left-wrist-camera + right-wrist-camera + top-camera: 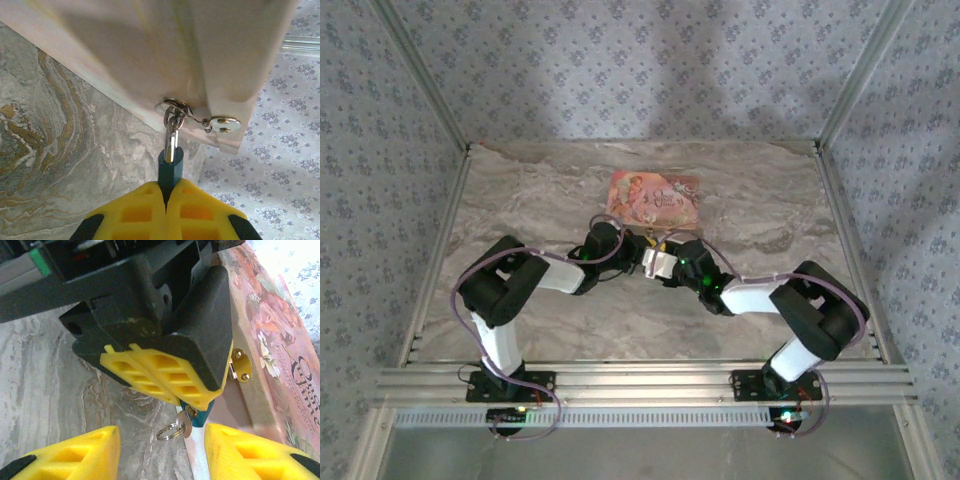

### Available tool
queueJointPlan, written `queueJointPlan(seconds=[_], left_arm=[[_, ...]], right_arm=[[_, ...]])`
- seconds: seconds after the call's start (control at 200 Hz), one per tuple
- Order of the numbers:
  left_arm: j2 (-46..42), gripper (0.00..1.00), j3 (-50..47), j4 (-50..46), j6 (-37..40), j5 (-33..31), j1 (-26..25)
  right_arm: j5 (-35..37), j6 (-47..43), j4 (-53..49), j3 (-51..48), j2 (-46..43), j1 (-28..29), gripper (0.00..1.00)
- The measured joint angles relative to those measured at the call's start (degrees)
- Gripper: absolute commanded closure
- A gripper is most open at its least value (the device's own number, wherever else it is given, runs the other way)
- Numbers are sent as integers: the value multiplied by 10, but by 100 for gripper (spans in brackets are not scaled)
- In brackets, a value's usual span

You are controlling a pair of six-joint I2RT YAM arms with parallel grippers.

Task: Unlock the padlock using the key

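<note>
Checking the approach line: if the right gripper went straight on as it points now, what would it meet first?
Probably the key, dangling below the teal padlock that the left gripper holds; depth is unclear.

Padlock (169,172): small, teal body, clamped between closed fingers of left gripper (167,192), both ends poking out, shackle visible. Held off the table just beside front edge of box (280,340). Key (171,142): silver, sticks out of padlock's keyhole end, in line with body; can't tell if turned. Split key ring (167,431) hangs loose off key head
</note>
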Motion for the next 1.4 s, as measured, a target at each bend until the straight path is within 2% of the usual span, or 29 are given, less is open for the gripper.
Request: queueJointPlan(seconds=[0.844,1.084,1.399], left_arm=[[0,100,0,0,0,-1,0],[0,100,0,2,-2,-14,0],[0,100,1,3,-7,-17,0]], right_arm=[[26,12,59,6,39,-6,85],[30,13,64,7,43,-6,100],[40,17,70,9,45,-3,100]])
